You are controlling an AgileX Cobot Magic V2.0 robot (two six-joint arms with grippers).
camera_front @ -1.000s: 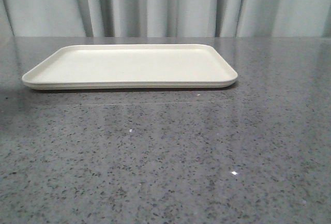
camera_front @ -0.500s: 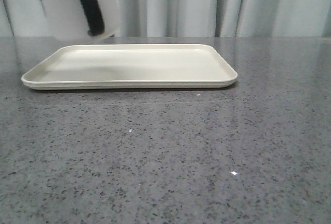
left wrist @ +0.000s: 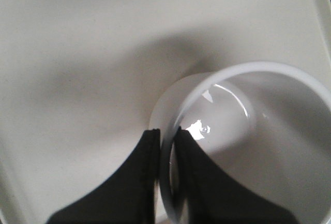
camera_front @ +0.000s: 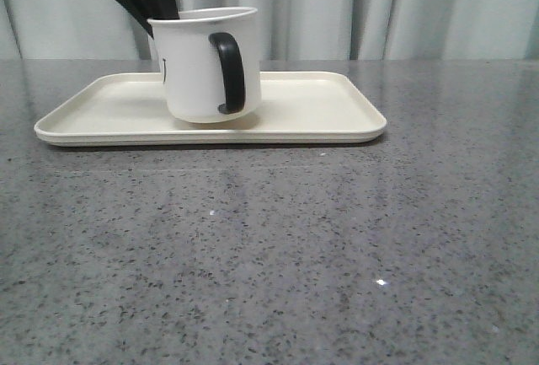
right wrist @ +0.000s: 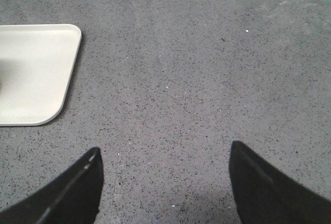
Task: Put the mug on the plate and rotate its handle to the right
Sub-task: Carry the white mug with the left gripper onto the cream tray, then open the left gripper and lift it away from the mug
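Note:
The white mug (camera_front: 198,66) stands on the cream-white plate (camera_front: 320,108), near its middle, slightly tilted. Its black handle (camera_front: 228,72) faces the front camera, a little to the right. My left gripper (camera_front: 160,13) comes down from the upper left and is shut on the mug's rim at its back left. In the left wrist view the two black fingers (left wrist: 139,177) pinch the mug's wall (left wrist: 168,182), one outside and one inside. The smiley face print barely shows at the mug's left edge. My right gripper (right wrist: 164,182) is open and empty above bare table, right of the plate's corner (right wrist: 51,79).
The grey speckled table (camera_front: 278,255) stretches in front of and to the right of the plate. Pale curtains (camera_front: 379,7) hang behind the table's far edge.
The plate was empty a second ago. The mug came down from the upper left in my left gripper and now rests on the plate, further right.

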